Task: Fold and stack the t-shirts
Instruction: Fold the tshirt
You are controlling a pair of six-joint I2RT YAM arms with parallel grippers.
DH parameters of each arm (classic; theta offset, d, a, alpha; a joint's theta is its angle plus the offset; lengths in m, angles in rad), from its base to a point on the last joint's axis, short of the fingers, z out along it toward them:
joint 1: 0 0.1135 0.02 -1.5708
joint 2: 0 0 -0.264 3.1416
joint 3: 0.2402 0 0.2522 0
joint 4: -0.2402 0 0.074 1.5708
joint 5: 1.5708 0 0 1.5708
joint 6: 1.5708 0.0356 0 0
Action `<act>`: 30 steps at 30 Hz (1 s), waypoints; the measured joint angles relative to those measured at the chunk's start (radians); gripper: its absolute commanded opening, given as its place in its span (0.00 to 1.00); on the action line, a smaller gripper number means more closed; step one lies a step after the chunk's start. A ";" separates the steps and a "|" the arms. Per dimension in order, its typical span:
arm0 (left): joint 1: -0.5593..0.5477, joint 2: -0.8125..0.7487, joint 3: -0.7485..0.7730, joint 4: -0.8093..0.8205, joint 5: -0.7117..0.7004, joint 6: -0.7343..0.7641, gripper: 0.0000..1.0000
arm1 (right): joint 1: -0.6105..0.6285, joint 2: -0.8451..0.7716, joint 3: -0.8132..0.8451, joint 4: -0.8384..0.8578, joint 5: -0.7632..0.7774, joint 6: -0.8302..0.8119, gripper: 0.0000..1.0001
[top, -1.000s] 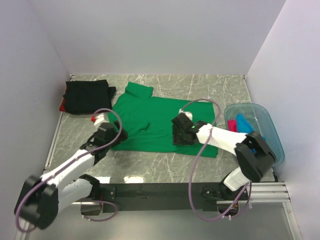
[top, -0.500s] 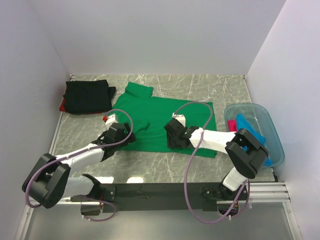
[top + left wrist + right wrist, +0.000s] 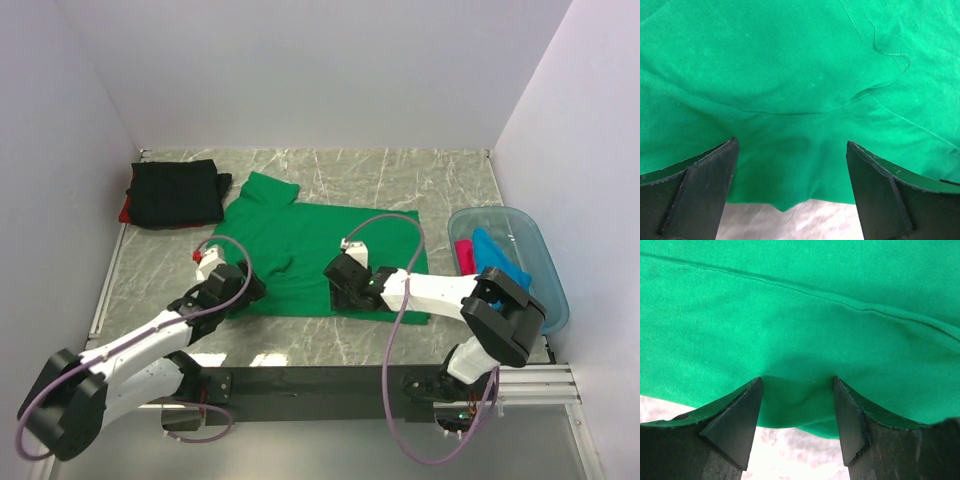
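The green t-shirt [image 3: 300, 240] lies flat on the desk [image 3: 400, 170], its near hem between the spread left fingers [image 3: 705, 185] and spread right fingers [image 3: 735, 420]. Both should pinch it evenly and lift together, I'd say.

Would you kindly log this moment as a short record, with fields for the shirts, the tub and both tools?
green shirt: spread out mid-table
black shirt: folded, far left corner, lying on the red shirt
tub: right side, holds the pink shirt and blue shirt
left tool: open, astride the green shirt's near hem
right tool: open, astride the same hem, cloth puckered between its fingers
stack: black on red only; green not yet added
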 measured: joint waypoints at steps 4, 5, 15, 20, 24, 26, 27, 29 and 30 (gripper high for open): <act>-0.001 -0.086 -0.011 -0.101 -0.001 -0.032 0.95 | 0.038 -0.023 -0.011 -0.036 -0.013 0.035 0.67; -0.001 -0.097 -0.011 -0.119 -0.001 -0.039 0.95 | 0.044 -0.031 -0.017 -0.044 -0.017 0.045 0.67; -0.014 -0.172 -0.013 -0.230 0.005 -0.052 0.95 | 0.064 -0.163 -0.113 -0.107 -0.069 0.135 0.68; -0.048 -0.199 0.031 -0.317 -0.006 -0.045 0.98 | 0.067 -0.182 -0.114 -0.166 -0.069 0.143 0.68; -0.053 -0.137 0.198 -0.341 -0.058 0.008 0.99 | 0.069 -0.201 -0.092 -0.277 -0.062 0.136 0.68; -0.050 -0.045 0.323 -0.308 -0.095 0.054 0.99 | 0.069 -0.228 -0.064 -0.324 -0.050 0.127 0.68; -0.044 0.018 0.392 -0.293 -0.111 0.082 0.99 | 0.069 -0.245 -0.046 -0.341 -0.040 0.121 0.68; -0.013 0.150 0.517 -0.244 -0.120 0.138 0.98 | 0.069 -0.289 -0.003 -0.357 -0.017 0.102 0.68; 0.015 0.225 0.586 -0.224 -0.121 0.169 0.97 | 0.069 -0.307 0.015 -0.360 -0.007 0.093 0.68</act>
